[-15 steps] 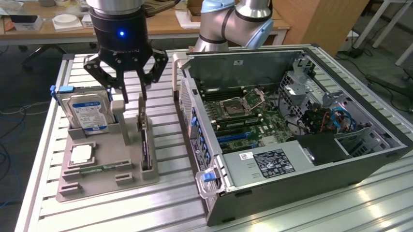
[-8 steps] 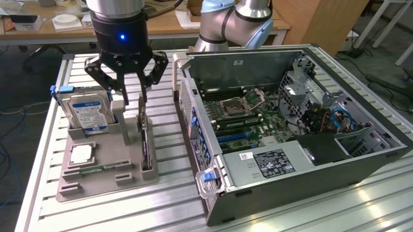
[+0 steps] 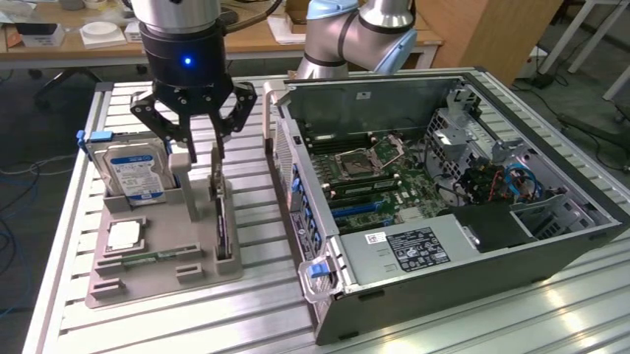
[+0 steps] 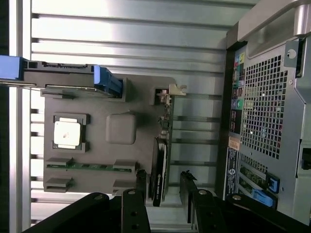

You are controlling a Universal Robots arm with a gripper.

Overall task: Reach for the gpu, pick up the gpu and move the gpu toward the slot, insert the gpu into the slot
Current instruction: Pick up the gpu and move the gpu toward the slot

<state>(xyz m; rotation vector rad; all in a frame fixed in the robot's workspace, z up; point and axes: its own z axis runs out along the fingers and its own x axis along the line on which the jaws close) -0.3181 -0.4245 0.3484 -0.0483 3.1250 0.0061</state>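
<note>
- The black multi-fingered claw (image 3: pixel 202 144) hangs spread wide with nothing in it, above the middle of the gpu (image 3: pixel 220 221), a thin dark circuit card with a silver metal bracket at its far end.
- The gpu stands on its long edge in a groove along the grey moulded holder tray (image 3: pixel 147 284), on the side of the tray towards the exterior view's right, near the open computer case (image 3: pixel 443 287).
- In the wrist view the claw (image 4: pixel 164 182) has one finger either side of the card's top edge (image 4: pixel 158 167), seemingly without touching it.
- Handling, as a judgement: the card looks light and stiff but delicate. Its faces carry components, so the bare upper edge, pinched across its thickness, seems the safest hold. The bracket end probably weighs more and could tilt it.
- The tray also holds a boxy silver hard drive with a blue-and-white label (image 3: pixel 133 173) upright at its far left. Nearer are a square silver processor chip (image 3: pixel 126 236), flat in its recess, and a narrow green memory stick (image 3: pixel 147 258), on its long edge between holders.
- The case lies open on the slatted aluminium table (image 3: pixel 256 310), on the exterior view's right. Its green motherboard carries the slot (image 3: pixel 356 209), a long narrow blue plastic connector that looks unoccupied.
</note>
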